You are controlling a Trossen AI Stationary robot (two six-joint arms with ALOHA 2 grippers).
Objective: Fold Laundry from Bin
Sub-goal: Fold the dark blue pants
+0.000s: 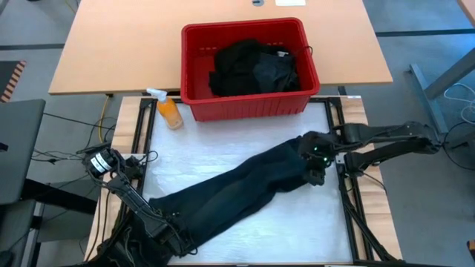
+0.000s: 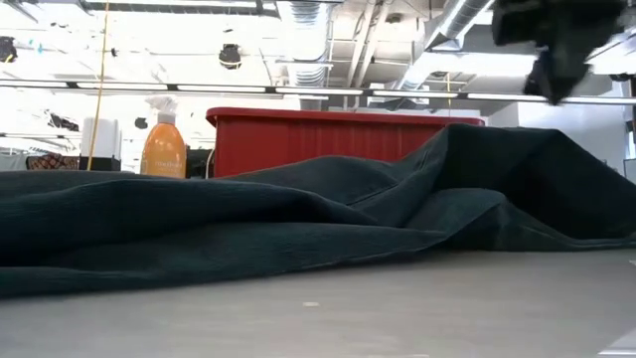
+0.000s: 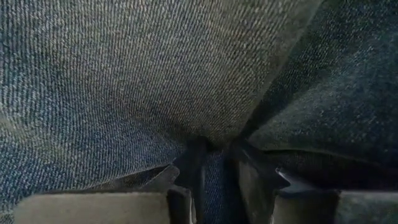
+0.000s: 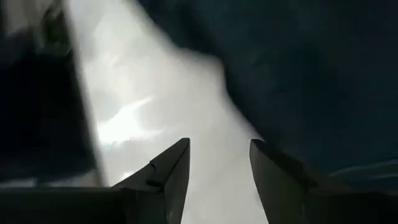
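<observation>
A long dark garment (image 1: 245, 185) with a twill weave lies slantwise across the white table top, from the near left to the right. My left gripper (image 1: 172, 226) is at its near-left end and shut on it. My right gripper (image 1: 315, 167) hangs open above the garment's right end (image 2: 517, 179), clear of it, and shows high in the low view (image 2: 558, 60). The red bin (image 1: 249, 107) stands at the table's far side with more dark laundry (image 1: 252, 68) piled inside. My left gripper pinches a narrow raised fold of the garment (image 3: 215, 177) between its two fingers (image 3: 186, 186), at the garment's near-left end. How many layers it has, I cannot tell. The garment around the hold lies on the table.
An orange spray bottle (image 1: 169, 111) stands left of the bin and shows in the low view (image 2: 164, 144). A wooden table (image 1: 111, 52) lies behind the bin. Bare white table top (image 1: 185, 163) shows on the garment's far left and near right (image 1: 297, 230).
</observation>
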